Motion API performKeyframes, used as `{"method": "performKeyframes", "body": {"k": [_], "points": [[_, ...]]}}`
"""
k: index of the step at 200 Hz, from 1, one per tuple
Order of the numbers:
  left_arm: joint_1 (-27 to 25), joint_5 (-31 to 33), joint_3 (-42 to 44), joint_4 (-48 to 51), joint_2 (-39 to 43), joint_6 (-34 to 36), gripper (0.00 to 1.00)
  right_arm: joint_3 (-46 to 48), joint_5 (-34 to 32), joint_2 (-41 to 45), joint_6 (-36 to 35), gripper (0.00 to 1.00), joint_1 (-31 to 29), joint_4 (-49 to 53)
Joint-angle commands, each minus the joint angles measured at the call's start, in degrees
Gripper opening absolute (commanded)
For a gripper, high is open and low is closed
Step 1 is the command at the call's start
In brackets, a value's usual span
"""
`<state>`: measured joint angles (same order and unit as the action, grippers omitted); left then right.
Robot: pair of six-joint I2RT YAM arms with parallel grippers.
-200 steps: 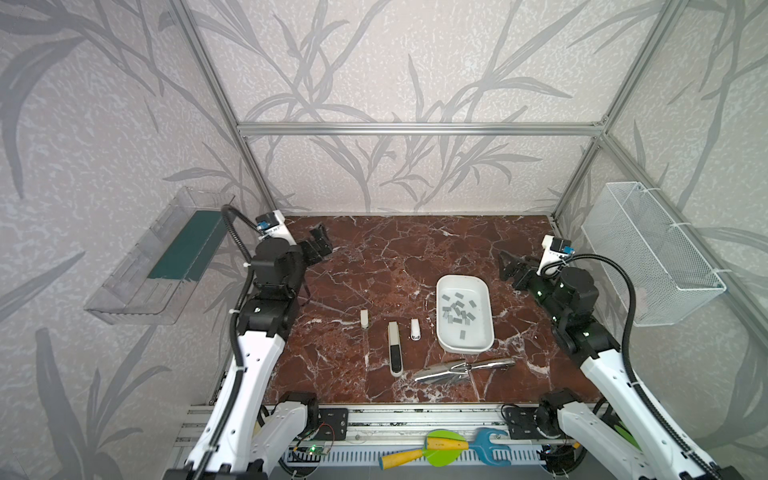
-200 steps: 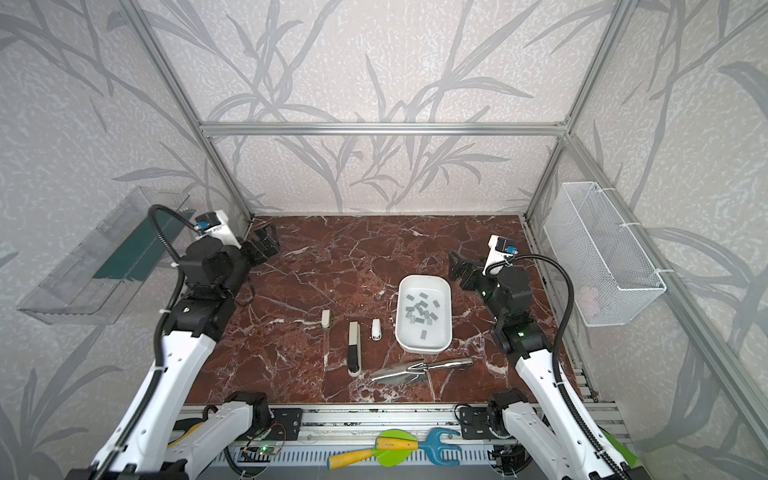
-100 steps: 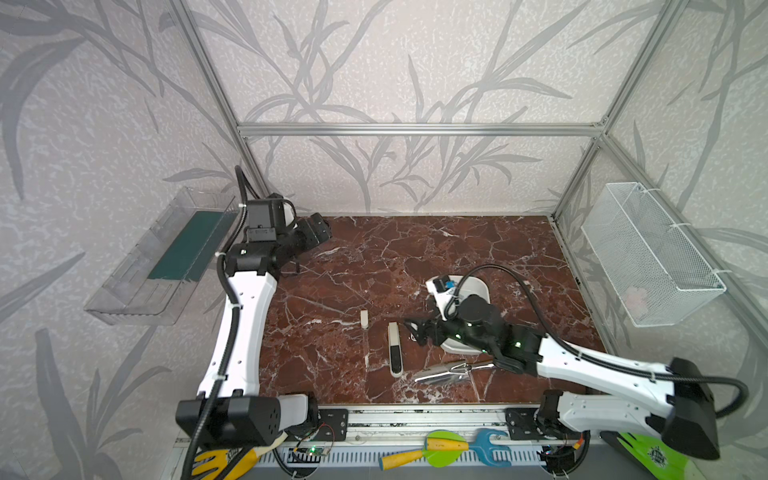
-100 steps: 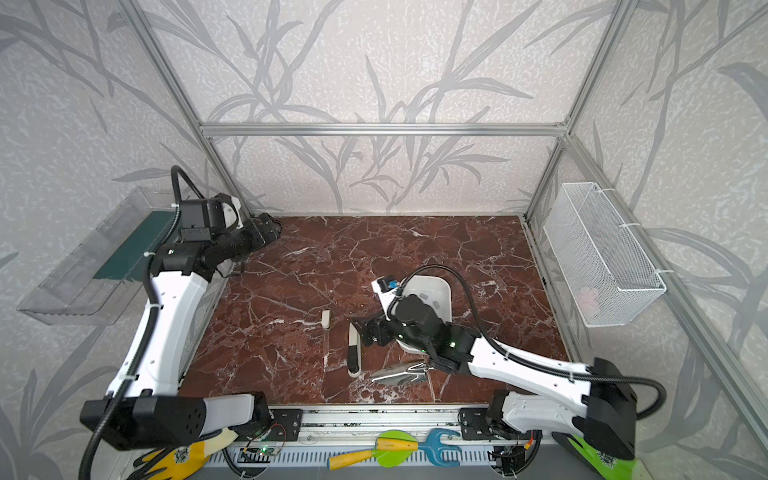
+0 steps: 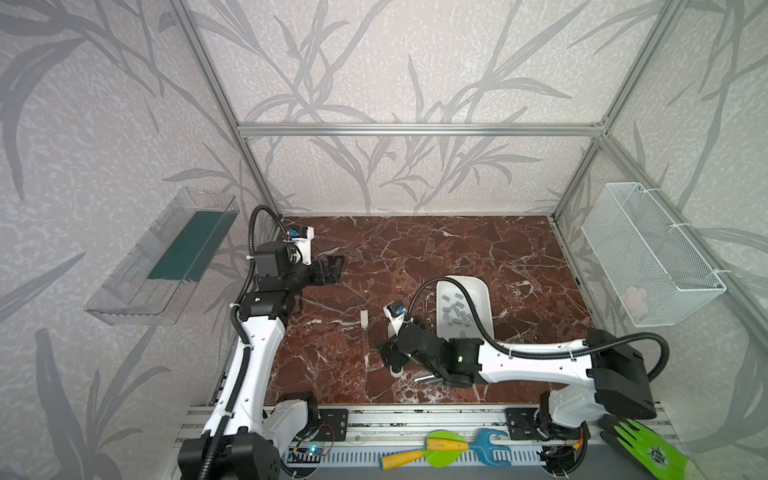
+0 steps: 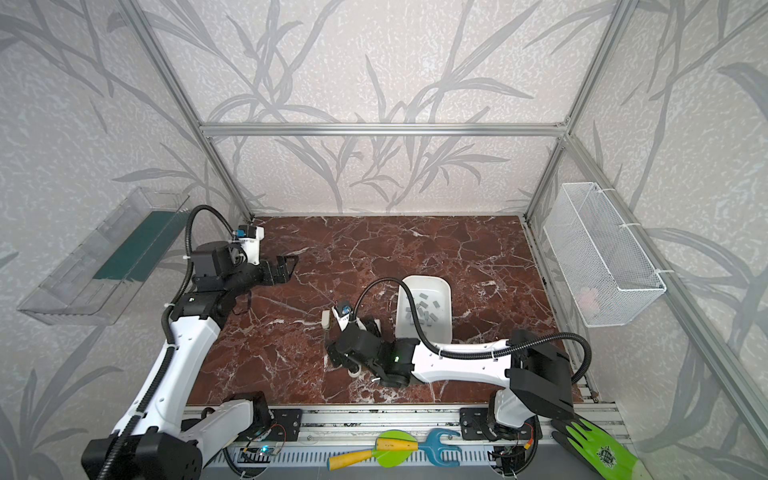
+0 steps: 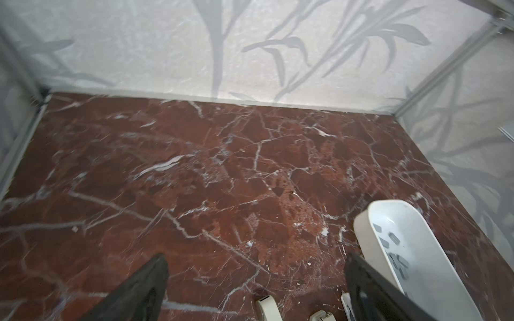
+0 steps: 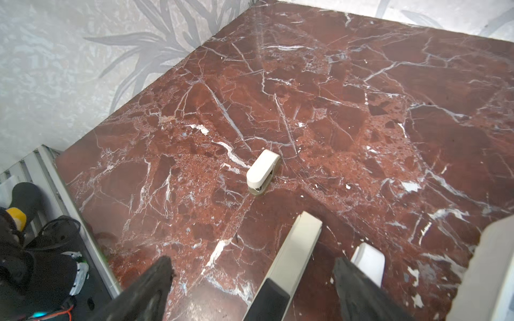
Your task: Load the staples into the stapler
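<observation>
Beside right tool (image 8: 253, 262), wide astride white bar (image 8: 294, 255), staples (image 5: 457, 309) in tray (image 5: 485, 303), left tool (image 7: 257, 258) wide, distant.

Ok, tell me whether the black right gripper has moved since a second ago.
Yes: the right gripper crossed from right of the white plastic tray to its left, nearer the front.

**Staples** (image 5: 456, 309): a scatter of small flat grey metallic rectangular strips, lying loose at mixed angles inside a white oblong plastic tray (image 5: 482, 291), right of centre in both top views.

**Stapler** (image 8: 294, 250): a long white bar with a black end, lying flat on the red marble worktop (image 8: 361, 111), below and left of the tray.
</observation>
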<state>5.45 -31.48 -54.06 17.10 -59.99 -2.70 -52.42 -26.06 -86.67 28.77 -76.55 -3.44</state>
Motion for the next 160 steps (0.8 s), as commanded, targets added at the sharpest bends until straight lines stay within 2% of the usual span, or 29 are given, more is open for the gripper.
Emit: {"method": "performKeyframes", "body": {"k": [1,27,44,58,69,76,82,98,109,124,140,160], "points": [[-0.48,-9.7,-0.31,-8.0,-2.04,8.65,0.98,7.75,-9.6,5.15,4.64,0.9,-3.67,-1.74],[-1.2,-12.9,0.22,-14.2,-5.98,11.43,0.91,15.8,-11.57,7.38,7.3,0.9,-7.83,-7.84],[-2.61,-16.44,-1.93,-13.48,-8.18,18.67,0.88,15.94,-11.66,5.31,9.19,0.9,-10.02,-8.39],[-4.45,-19.95,-3.87,-6.28,-9.2,32.1,0.87,14.53,-12.33,2.58,8.92,0.9,-11.41,-8.59],[-6.21,-22.97,-4.71,2.41,-9.65,46.24,0.87,13.29,-12.5,0.22,9.08,0.9,-11.62,-8.49],[-7.43,-24.85,-4.04,7.74,-9.8,56.11,0.82,12.55,-12.77,-1.19,9.51,0.9,-11.67,-8.34],[-8.31,-25.69,-2.23,8.38,-9.75,60.98,0.78,11.94,-13.59,-2.45,9.88,0.91,-11.67,-8.33],[-8.91,-30.32,5.05,-0.19,-9.24,63.14,0.83,10.69,-16.33,-5.5,9.55,0.9,-11.6,-9.44],[-8.95,-31.6,5.71,2.73,-8.47,69.69,0.83,10.08,-17.57,-7.22,8.35,0.9,-11.44,-10.83],[-8.89,-29.72,4.67,3.66,-7.05,69.08,0.78,9.04,-17.65,-8.76,8.08,0.89,-10.43,-11.28],[-8.92,-28.69,6.25,2.92,-5.79,70.78,0.79,8.74,-15.89,-10.27,6.2,0.83,-8.29,-12.42],[-8.97,-27.27,6.78,5.3,-6.96,74.71,0.81,8.82,-13.49,-12.69,4.82,0.7,-5.75,-14.17]]}}
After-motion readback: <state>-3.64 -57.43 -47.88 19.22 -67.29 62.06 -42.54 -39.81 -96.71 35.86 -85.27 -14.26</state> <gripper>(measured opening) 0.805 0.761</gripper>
